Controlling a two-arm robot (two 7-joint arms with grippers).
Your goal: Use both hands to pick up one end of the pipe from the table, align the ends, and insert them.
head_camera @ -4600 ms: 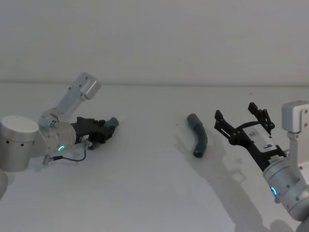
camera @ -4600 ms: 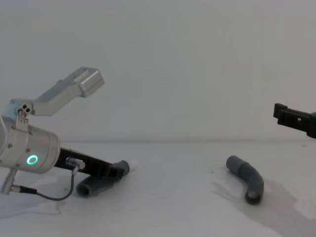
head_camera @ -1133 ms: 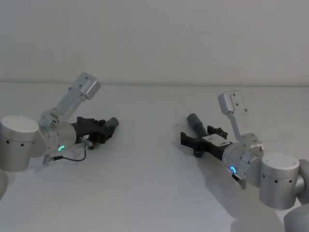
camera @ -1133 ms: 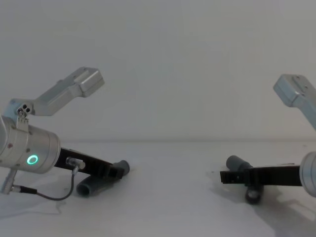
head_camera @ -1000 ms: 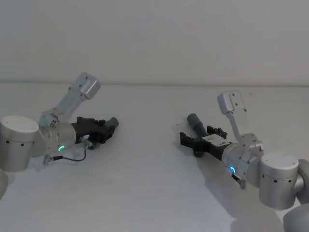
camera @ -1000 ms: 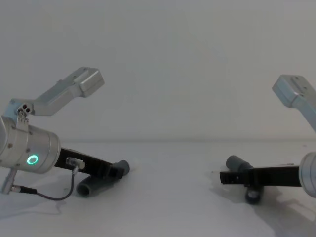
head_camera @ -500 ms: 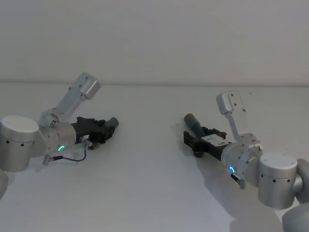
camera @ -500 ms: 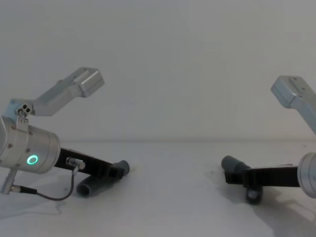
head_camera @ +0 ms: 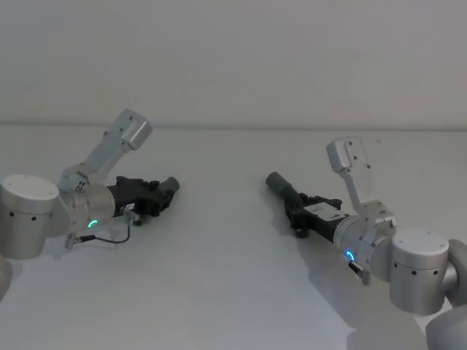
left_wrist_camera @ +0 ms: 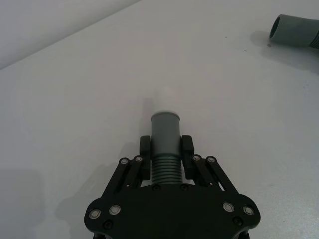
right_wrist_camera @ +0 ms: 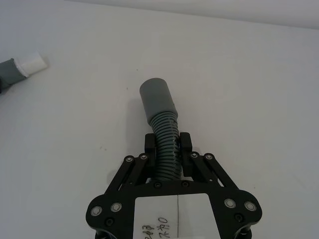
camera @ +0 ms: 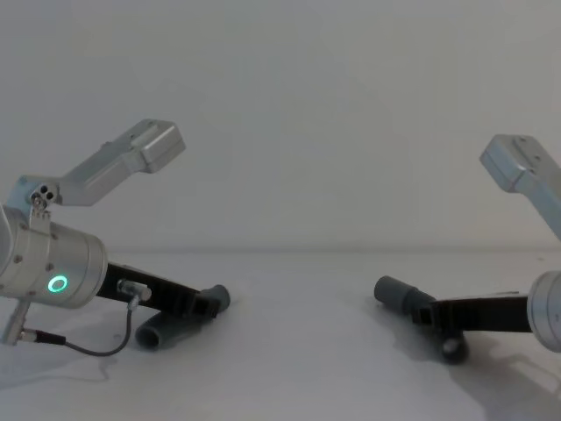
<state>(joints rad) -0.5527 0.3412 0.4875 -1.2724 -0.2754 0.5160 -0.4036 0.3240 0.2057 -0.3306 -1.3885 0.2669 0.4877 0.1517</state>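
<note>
On the white table (head_camera: 219, 277) there are two dark-grey pipe pieces. My left gripper (head_camera: 152, 195) lies low at the left, shut on the left piece where its front cuff meets the ribs; its cuff with a pale tip points toward the centre. The chest view has this gripper (camera: 198, 305) and the piece's rear end (camera: 158, 334) near the table. At the right, my right gripper (head_camera: 299, 208) is shut on the ribs of the right piece (right_wrist_camera: 160, 109), whose open grey cuff (head_camera: 276, 181) points left. The chest view places that cuff (camera: 393, 292) just off the table.
A plain pale wall stands behind the table's far edge. Between the two cuffs lies a wide stretch of bare table surface (camera: 302, 324). A thin black cable (camera: 88, 346) hangs under the left wrist.
The right gripper has shut on the right pipe piece and swung its cuff left, toward the centre. The left arm and its piece have not moved.
</note>
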